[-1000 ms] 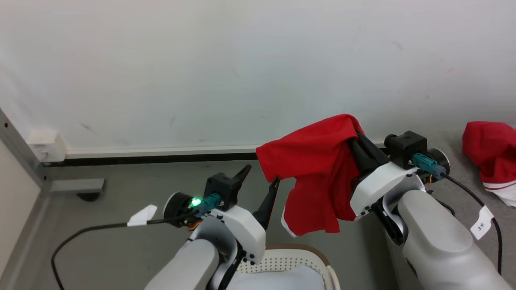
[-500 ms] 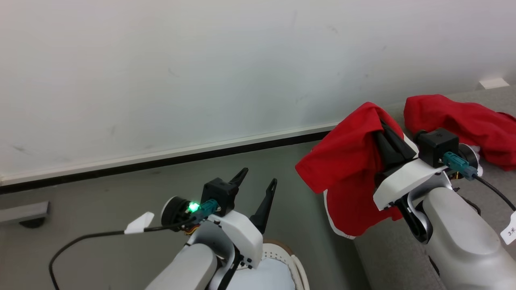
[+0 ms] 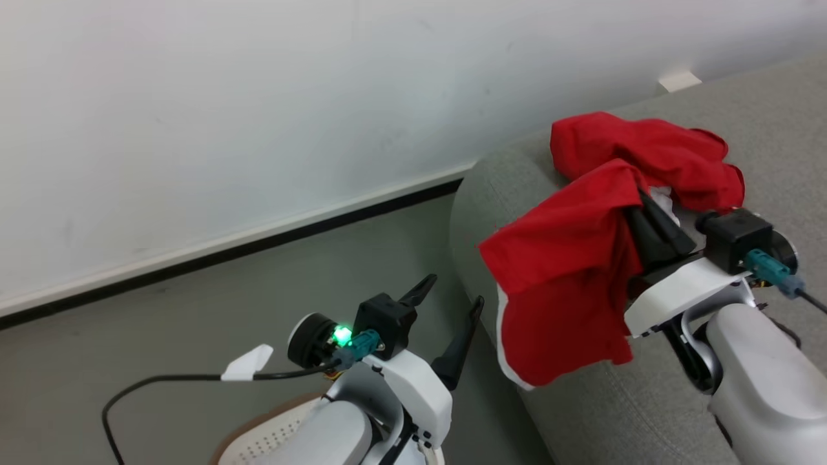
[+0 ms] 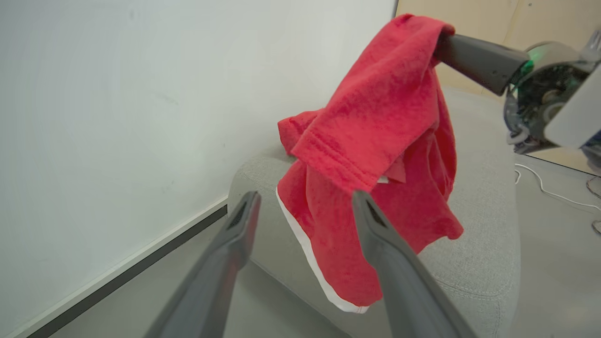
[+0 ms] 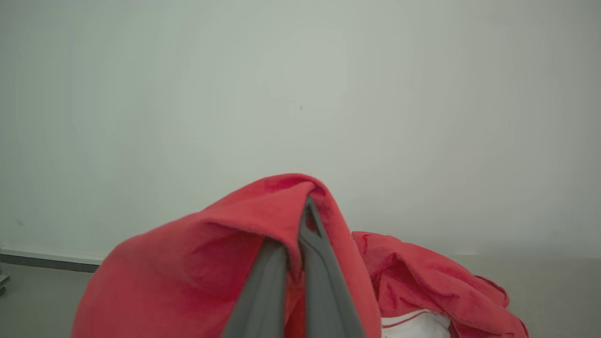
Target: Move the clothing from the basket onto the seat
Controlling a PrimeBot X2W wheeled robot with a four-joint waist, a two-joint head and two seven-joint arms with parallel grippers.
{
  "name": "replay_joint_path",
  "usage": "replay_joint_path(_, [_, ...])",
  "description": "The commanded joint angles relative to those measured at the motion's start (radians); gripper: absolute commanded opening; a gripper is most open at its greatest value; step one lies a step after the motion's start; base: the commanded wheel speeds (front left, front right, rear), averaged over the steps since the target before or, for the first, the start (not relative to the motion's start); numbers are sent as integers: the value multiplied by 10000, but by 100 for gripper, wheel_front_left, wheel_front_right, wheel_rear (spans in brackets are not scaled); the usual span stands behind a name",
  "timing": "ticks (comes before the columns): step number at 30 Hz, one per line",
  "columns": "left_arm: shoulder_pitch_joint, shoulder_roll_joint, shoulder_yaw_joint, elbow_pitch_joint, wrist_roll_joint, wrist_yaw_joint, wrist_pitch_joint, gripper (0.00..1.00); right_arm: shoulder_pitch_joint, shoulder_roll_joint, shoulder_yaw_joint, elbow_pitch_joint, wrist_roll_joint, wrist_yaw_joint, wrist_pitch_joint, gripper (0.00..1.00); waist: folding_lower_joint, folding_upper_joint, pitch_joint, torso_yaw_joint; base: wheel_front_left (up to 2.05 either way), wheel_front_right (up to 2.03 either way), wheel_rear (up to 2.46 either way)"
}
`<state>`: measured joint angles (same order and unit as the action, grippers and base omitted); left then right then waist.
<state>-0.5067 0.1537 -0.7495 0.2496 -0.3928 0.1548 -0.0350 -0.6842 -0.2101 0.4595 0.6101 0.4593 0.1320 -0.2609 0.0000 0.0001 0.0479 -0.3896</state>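
Clothing (image 3: 568, 278), a red garment with a white-trimmed hem, is draped over the right jaws, which are clenched on a fold of it at their tips.

A pale wall (image 3: 258, 97) stands beyond both sets of jaws, with a dark strip along its foot. The grey seat (image 3: 646, 400) lies under and beyond the right jaws. Its rounded end is ahead of the left jaws, off to their right. The grey floor (image 3: 161, 342) runs below the left jaws up to the wall.

From the right jaws the held garment falls to their left and down across the rounded end of the seat, the white hem lowest. Whether the cloth touches the upholstery I cannot tell.

A second red piece (image 3: 652, 152) lies crumpled on the seat just beyond the tips of the right jaws, with a little white fabric showing on the side nearest them.

The basket (image 3: 271, 436) sits behind and below the left jaws, under that arm, with part of its perforated white wall and tan rim in sight.

The left jaws are released, spread wide and empty. They point toward the hanging garment and stay apart from it.
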Motion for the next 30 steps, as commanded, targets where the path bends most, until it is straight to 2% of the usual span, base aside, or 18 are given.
replay_joint_path(1, [-4,96,22,-27,92,15,25,100,96,-52,-46,-63,86,-26,-22,0,0,-1,260,-196,0,0,0])
replay_joint_path(6, [-432,248,-163,-477,368,-62,282,100,-229,-280,-577,-354,140,-26,-22,0,0,-1,1137,-292,0,0,0])
replay_joint_path(11, [-1257,488,-356,-1026,716,-310,697,100,-1055,-580,-1417,-571,144,-26,74,0,0,-1,2562,1,0,0,0])
replay_joint_path(16, [-2436,718,-505,-1829,1209,-650,1249,100,-2530,-1370,-3096,-560,140,-26,428,0,0,-1,4423,488,0,0,0])
replay_joint_path(22, [-3576,816,-491,-2570,1532,-931,1659,100,-4316,-2557,-5384,82,-301,-25,1025,0,0,-1,6264,1051,0,0,0])
replay_joint_path(26, [-3973,869,-530,-2821,1705,-1024,1785,100,-5019,-2960,-6565,787,-1064,-26,1041,0,0,-1,7081,1285,0,0,0])
replay_joint_path(30, [-4003,938,-558,-2950,1771,-1002,1762,100,-5118,-3076,-7569,1745,-1902,-26,864,0,0,-1,7491,1458,0,0,0])
